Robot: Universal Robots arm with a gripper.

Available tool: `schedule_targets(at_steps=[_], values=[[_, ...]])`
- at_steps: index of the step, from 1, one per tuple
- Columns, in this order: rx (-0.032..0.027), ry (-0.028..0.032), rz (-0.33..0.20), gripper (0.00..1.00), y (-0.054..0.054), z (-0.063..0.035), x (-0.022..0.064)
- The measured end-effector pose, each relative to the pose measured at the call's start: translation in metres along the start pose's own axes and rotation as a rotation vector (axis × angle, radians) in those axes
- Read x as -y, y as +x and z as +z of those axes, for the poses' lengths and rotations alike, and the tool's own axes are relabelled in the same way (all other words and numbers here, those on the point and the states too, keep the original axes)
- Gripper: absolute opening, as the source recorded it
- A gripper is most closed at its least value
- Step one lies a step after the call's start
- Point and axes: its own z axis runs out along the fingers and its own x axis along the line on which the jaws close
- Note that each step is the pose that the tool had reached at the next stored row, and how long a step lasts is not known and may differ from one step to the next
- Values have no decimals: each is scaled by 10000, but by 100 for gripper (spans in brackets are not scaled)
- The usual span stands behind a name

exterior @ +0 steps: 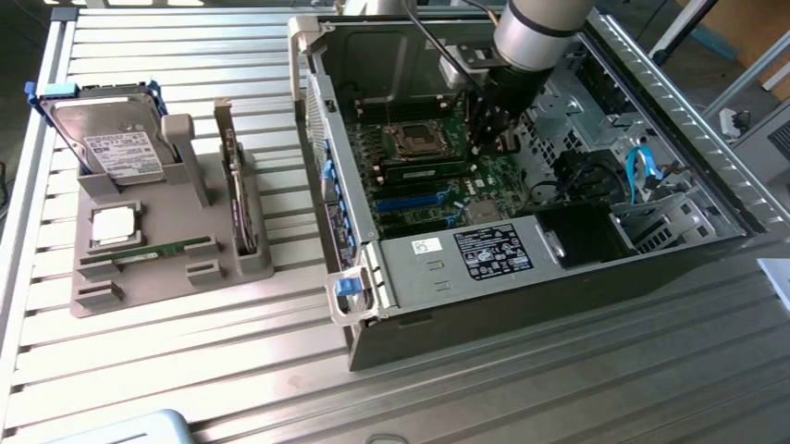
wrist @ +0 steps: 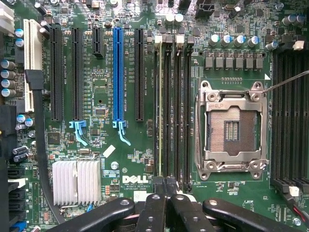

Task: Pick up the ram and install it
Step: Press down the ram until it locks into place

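The ram (wrist: 160, 111) is seen edge-on, lengthwise along the DIMM slots (wrist: 176, 111); the gripper (wrist: 165, 187) is pressed together at its end.

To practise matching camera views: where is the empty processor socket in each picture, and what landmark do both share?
Exterior view: processor socket inside the open computer case, on the exterior view's left of the arm.
Wrist view: processor socket between two banks of black memory slots.
Shared landmark: the long blue slot.
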Motion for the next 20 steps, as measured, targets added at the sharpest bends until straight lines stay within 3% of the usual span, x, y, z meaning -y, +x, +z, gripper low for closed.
schedule_targets(at_steps=[20], values=[[-6,-1,0,10,5,67,-1]])
